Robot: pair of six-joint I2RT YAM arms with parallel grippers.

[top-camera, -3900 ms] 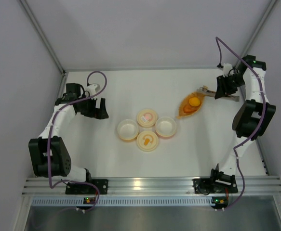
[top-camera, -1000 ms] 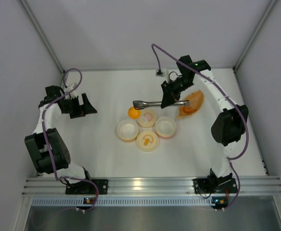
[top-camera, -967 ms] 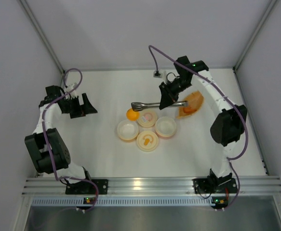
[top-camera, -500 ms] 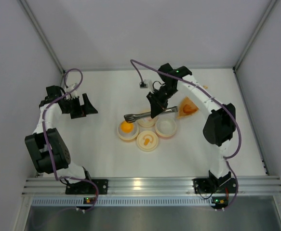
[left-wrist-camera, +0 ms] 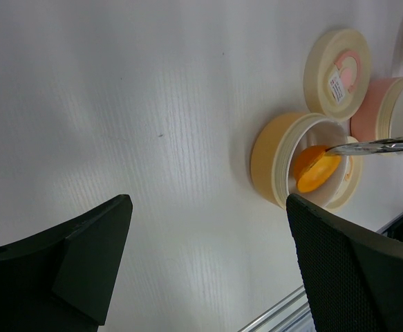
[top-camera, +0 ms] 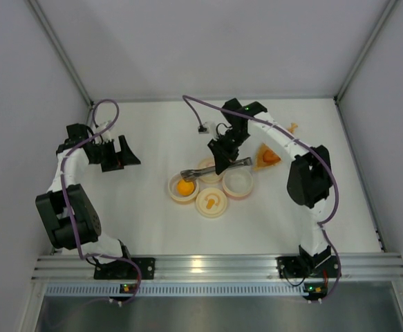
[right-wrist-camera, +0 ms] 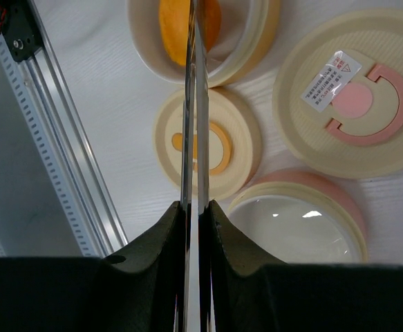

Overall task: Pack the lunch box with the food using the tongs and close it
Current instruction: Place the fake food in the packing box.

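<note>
My right gripper (top-camera: pixel 223 156) (right-wrist-camera: pixel 195 207) is shut on the silver tongs (top-camera: pixel 204 171) (right-wrist-camera: pixel 194 104), which reach left over the yellow tub (top-camera: pixel 174 194) (left-wrist-camera: pixel 270 162) (right-wrist-camera: pixel 256 41). The round orange ball (top-camera: pixel 184 187) (left-wrist-camera: pixel 315 169) (right-wrist-camera: pixel 173 24) lies inside that tub with the tong tips on it; whether they still pinch it is unclear. The pink tub (top-camera: pixel 237 182) (right-wrist-camera: pixel 305 221) stands open and empty. Two cream lids lie beside the tubs, one pink-marked (top-camera: pixel 208 166) (left-wrist-camera: pixel 336 72) (right-wrist-camera: pixel 353 104) and one orange-marked (top-camera: pixel 212 203) (right-wrist-camera: pixel 236 145). My left gripper (top-camera: pixel 122 153) (left-wrist-camera: pixel 208 228) stands open, far left.
An orange leaf-shaped dish (top-camera: pixel 262 160) lies right of the tubs, partly under the right arm, with a small orange wedge (top-camera: pixel 271 156) in it. An aluminium rail (top-camera: pixel 215 266) runs along the near table edge. Walls close the left, back and right.
The right arm has carried the tongs and the ball left and toward me, from the orange leaf-shaped dish to the yellow tub. The left arm has shifted slightly left and turned.
</note>
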